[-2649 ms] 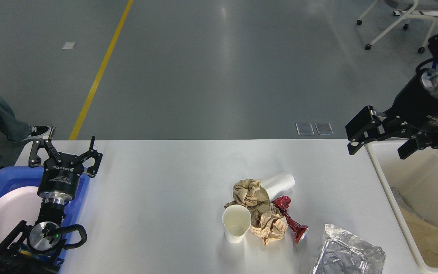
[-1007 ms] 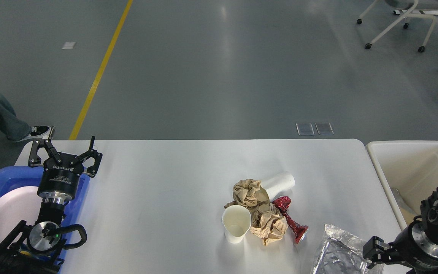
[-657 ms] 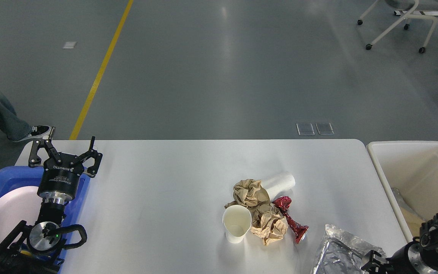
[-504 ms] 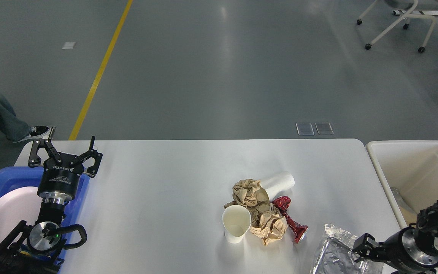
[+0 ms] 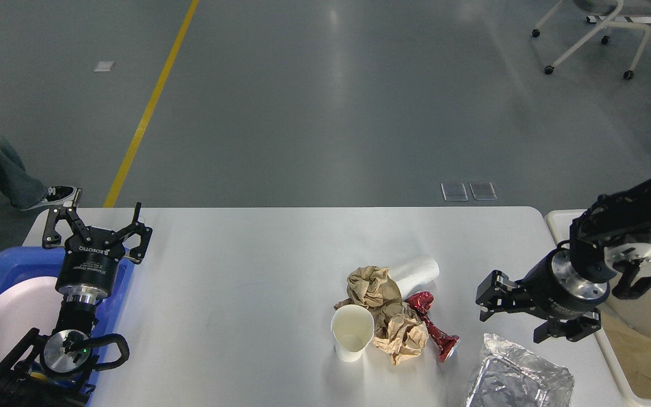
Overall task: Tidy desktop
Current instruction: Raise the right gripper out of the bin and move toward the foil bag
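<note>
Two grippers showing: right gripper (image 5: 520, 311) now rising, fingers spread, empty, over large white desktop (image 5: 246, 282) near right edge, nearing crumpled silver foil bag (image 5: 515, 379); left gripper (image 5: 96, 226) open, idling at left edge.

right end effector (image 5: 515, 311) higher, above foil bag (image 5: 515, 379)

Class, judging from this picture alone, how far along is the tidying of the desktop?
Partly done: brown paper already lies in the bin. In hand: nothing; right gripper open above the foil bag, left gripper open. Left on the desktop: two cups, crumpled paper, red wrapper.
</note>
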### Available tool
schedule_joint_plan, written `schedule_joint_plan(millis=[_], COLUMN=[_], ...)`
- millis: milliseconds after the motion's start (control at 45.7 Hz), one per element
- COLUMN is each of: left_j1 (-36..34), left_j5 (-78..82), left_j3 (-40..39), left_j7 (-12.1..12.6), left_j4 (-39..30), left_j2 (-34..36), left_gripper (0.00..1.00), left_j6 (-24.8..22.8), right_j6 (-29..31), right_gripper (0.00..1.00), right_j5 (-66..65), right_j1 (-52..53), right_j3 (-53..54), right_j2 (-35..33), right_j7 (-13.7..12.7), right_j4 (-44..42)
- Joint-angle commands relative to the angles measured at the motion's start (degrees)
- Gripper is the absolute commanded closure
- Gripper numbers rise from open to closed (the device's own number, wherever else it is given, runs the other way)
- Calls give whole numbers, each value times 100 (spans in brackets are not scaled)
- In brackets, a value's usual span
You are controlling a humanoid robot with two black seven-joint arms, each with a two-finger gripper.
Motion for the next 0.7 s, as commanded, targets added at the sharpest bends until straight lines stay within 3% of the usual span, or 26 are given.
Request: schedule_joint_plan(millis=[0,131,285,526,657,679], left_j1=[0,0,0,0,0,0], left_j5=[1,1,1,1,1,1], left_j3=[0,0,0,0,0,0], left_j7=[0,0,0,0,0,0], left_j4=[0,0,0,0,0,0], left_j2=[0,0,0,0,0,0], left_gripper=[4,4,4,4,4,4], left_j6=[0,0,0,0,0,0], right_j6=[1173,2411,3134,3091,2819,2514], right_gripper=[15,15,15,15,16,17], right_j5=[-17,-17,18,62,308,482], right_j1=[1243,2894,3882,3804,3207,2649], right_j3=[-524,-1060,-1122,-1087,-1035,-1008], right_j2=[57,276,294,294,425,565], right_j7=[-60,-60,-51,-51,-51,-51], right_j4=[-2,-2,24,51,68,51])
